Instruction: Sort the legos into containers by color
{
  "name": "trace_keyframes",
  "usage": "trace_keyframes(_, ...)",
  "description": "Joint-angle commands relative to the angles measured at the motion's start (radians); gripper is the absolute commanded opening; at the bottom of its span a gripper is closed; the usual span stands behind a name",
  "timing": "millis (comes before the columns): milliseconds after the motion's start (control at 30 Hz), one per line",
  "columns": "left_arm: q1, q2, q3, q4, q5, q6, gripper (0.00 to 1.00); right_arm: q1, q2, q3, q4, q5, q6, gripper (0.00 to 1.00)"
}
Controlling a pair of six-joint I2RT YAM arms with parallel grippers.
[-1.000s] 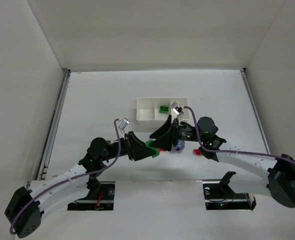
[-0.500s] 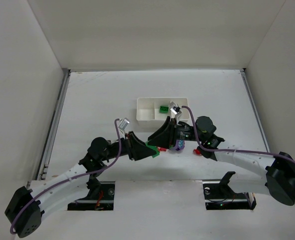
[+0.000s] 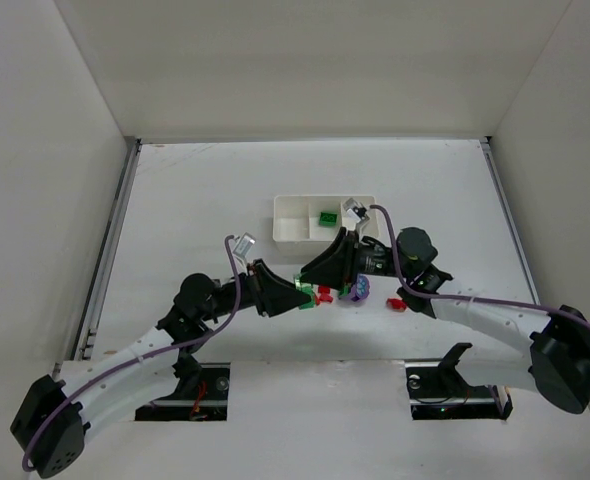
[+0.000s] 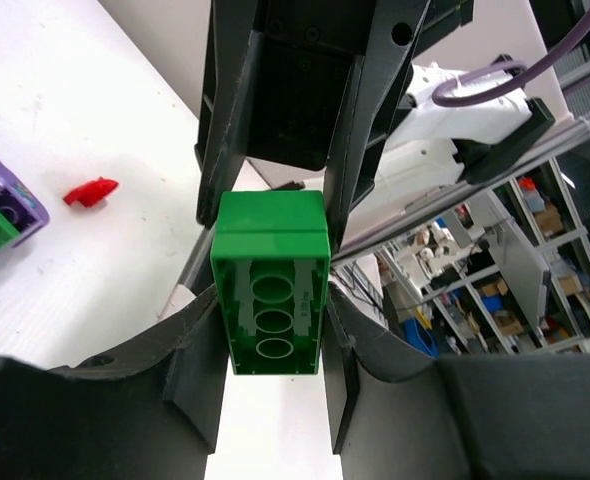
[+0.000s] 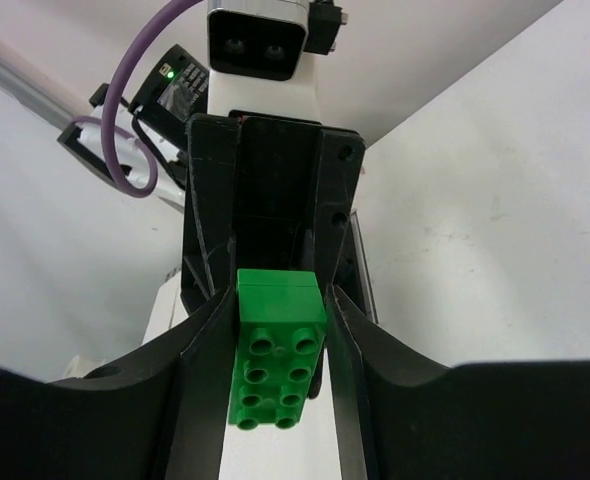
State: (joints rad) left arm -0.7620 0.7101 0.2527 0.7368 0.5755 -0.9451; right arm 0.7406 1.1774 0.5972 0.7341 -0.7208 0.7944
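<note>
— Where is the long green brick (image 4: 272, 290)?
— Up off the bench (image 3: 195, 200), with the left pincer (image 4: 272, 325) closed on one end and the right pincer (image 5: 280, 335) closed on the other.
— And the others?
— A second green brick (image 3: 327, 218) lies in the middle compartment of the white tray (image 3: 293, 215). A red brick (image 3: 324, 294), a purple brick (image 3: 355, 290) and another red brick (image 3: 396, 303) lie loose near the tray's front.

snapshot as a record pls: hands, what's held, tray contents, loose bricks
left hand: shut on small green plastic brick
right hand: shut on the same brick, from the opposite end
white three-compartment plastic tray: one green tray brick in the middle compartment
loose on white table: red pieces, purple brick, close to the hands
</note>
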Motion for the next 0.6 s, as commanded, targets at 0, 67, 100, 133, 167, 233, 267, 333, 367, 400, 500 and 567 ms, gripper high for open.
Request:
trace_keyframes(0,0.019,-0.035,-0.013,0.072,0.034,0.005,0.19,-0.062,-0.025,0.007,0.08,0.02,-0.006,0.38)
trace_keyframes(67,0.031,-0.035,-0.015,0.075,0.029,0.005,0.19,-0.066,-0.018,0.006,0.08,0.021,-0.006,0.38)
trace_keyframes(100,0.037,-0.037,-0.015,0.075,0.029,0.005,0.18,-0.068,-0.013,0.004,0.08,0.021,-0.006,0.38)
trace_keyframes(133,0.043,-0.041,-0.016,0.075,0.024,0.005,0.18,-0.068,-0.01,0.004,0.08,0.021,-0.006,0.38)
trace_keyframes(167,0.052,-0.049,-0.018,0.073,0.017,0.005,0.17,-0.065,-0.006,0.004,0.08,0.021,-0.006,0.38)
trace_keyframes(233,0.072,-0.066,-0.026,0.073,0.004,0.005,0.17,-0.062,0.001,0.004,0.083,0.024,-0.006,0.39)
trace_keyframes(267,0.085,-0.075,-0.03,0.073,0.0,0.003,0.17,-0.062,0.005,0.006,0.086,0.023,-0.006,0.39)
trace_keyframes(333,0.111,-0.092,-0.038,0.073,-0.003,-0.004,0.16,-0.062,0.007,0.006,0.09,0.021,-0.004,0.38)
trace_keyframes(367,0.123,-0.101,-0.044,0.073,-0.003,-0.009,0.16,-0.065,0.004,0.004,0.09,0.018,-0.004,0.34)
trace_keyframes(400,0.137,-0.113,-0.049,0.073,-0.005,-0.015,0.16,-0.07,0.001,0.0,0.091,0.021,-0.004,0.33)
trace_keyframes(500,0.175,-0.138,-0.061,0.073,-0.006,-0.034,0.16,-0.091,-0.005,-0.004,0.097,0.026,0.006,0.33)
trace_keyframes(567,0.181,-0.124,-0.063,0.078,-0.006,-0.037,0.17,-0.094,0.014,0.015,0.09,0.053,0.008,0.38)
